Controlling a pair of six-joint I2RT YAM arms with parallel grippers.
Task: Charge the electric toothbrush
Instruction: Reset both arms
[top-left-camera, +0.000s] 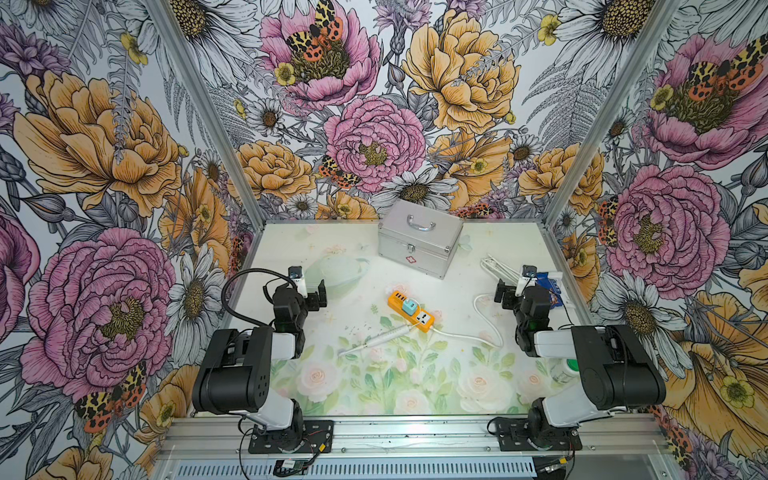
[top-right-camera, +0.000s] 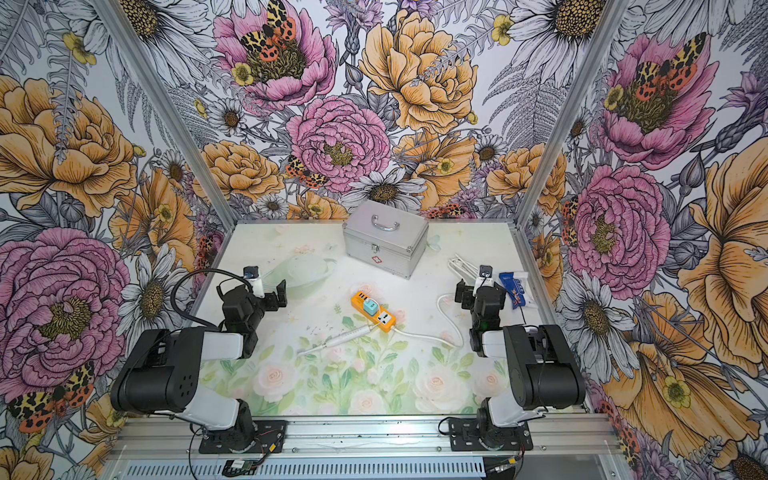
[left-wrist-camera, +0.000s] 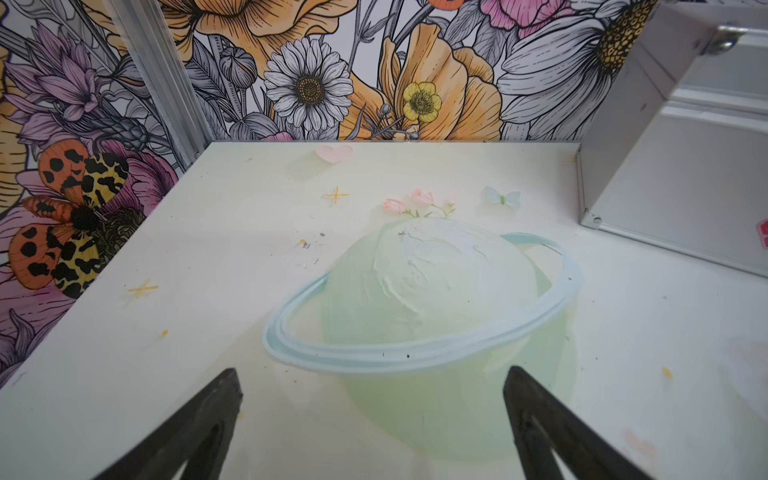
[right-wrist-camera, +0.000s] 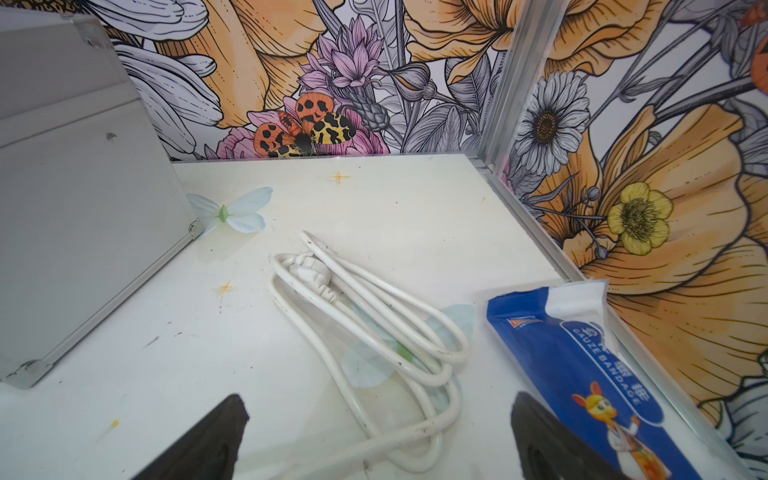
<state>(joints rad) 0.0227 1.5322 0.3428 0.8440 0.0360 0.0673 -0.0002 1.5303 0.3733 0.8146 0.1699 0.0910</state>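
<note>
Electric toothbrush, slim white-to-pale-pink plastic stick (top-left-camera: 376, 340), is lying flat mid-table. Boxy silver aluminium case (top-left-camera: 419, 239) is standing at the back. Left gripper (left-wrist-camera: 372, 374) and right gripper (right-wrist-camera: 380, 399) are hovering wide open, empty, well apart from the toothbrush. Orange rectangular power strip (top-left-camera: 424, 322) is lying just beside the toothbrush's handle end.
</note>
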